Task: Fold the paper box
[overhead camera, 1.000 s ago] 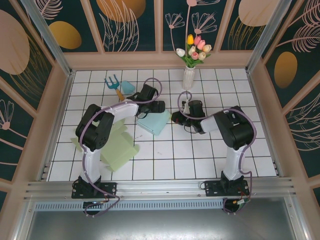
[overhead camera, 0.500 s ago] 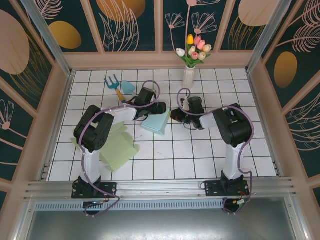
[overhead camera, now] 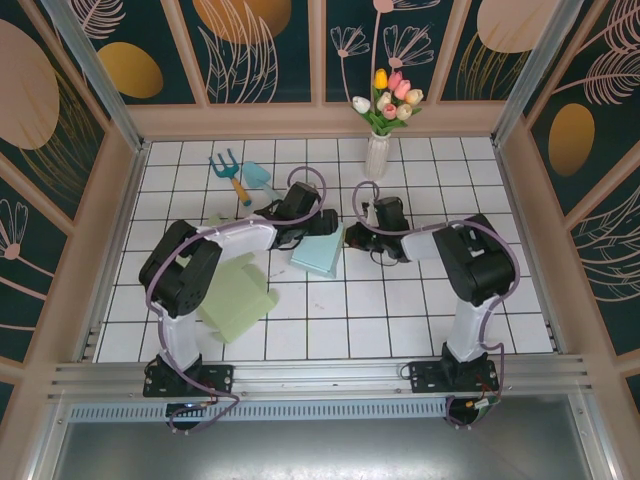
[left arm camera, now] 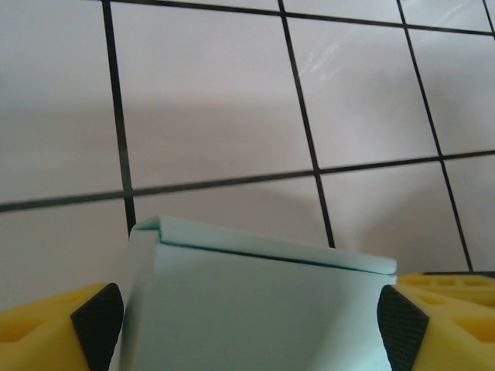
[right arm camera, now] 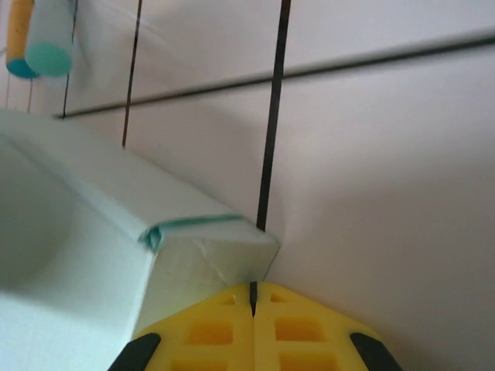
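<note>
The light blue paper box (overhead camera: 318,252) is lying mid-frame on the white tiled counter (overhead camera: 400,310), between the two arms. The left end effector (left arm camera: 247,325) is straddling it with its fingers spread wide; I cannot tell whether they are grasping it. The right end effector (right arm camera: 253,292) is clenched, its tip touching the box's corner.

the paper box (overhead camera: 322,252) slid a bit right and toward the front, and it's turned so it looks narrower. the left gripper (overhead camera: 316,224) went along with it, elbow dropping down and left. the right gripper (overhead camera: 352,238) barely moved, elbow drifting out right.
</note>
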